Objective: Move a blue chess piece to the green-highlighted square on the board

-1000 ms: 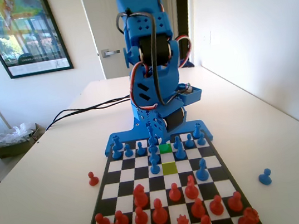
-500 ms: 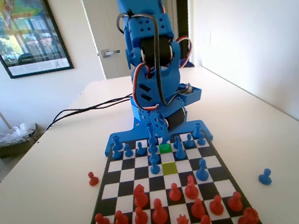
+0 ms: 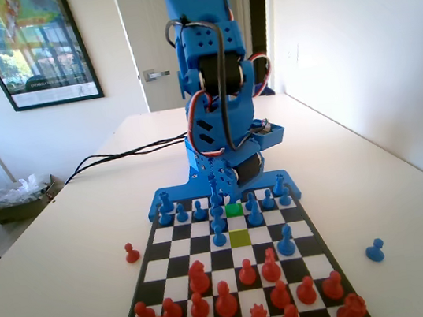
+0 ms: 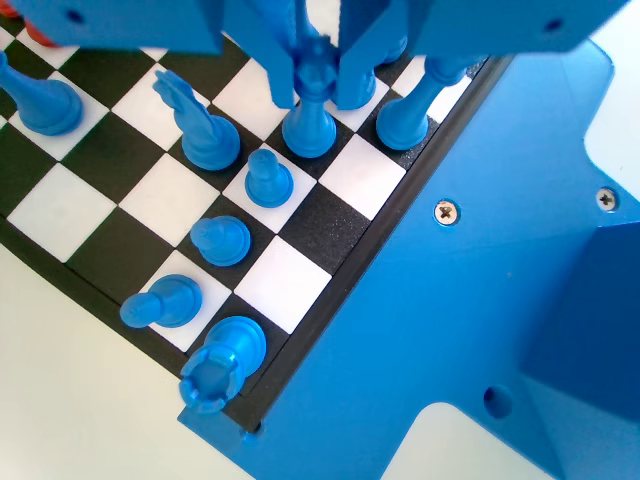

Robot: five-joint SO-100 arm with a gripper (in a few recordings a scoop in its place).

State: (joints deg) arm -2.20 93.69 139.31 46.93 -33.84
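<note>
The arm (image 3: 215,86) is blue printed plastic throughout, built of blocky segments with rounded corners. Black servo bodies sit inside the blue brackets, 1 in the upper segment and another low down near the base. Bundled black, red and white cables loop out at both sides of the upper segment. Slanted slots cut the side of a lower housing. In the wrist view the gripper (image 4: 316,75) shows 2 flat blue jaws.
</note>
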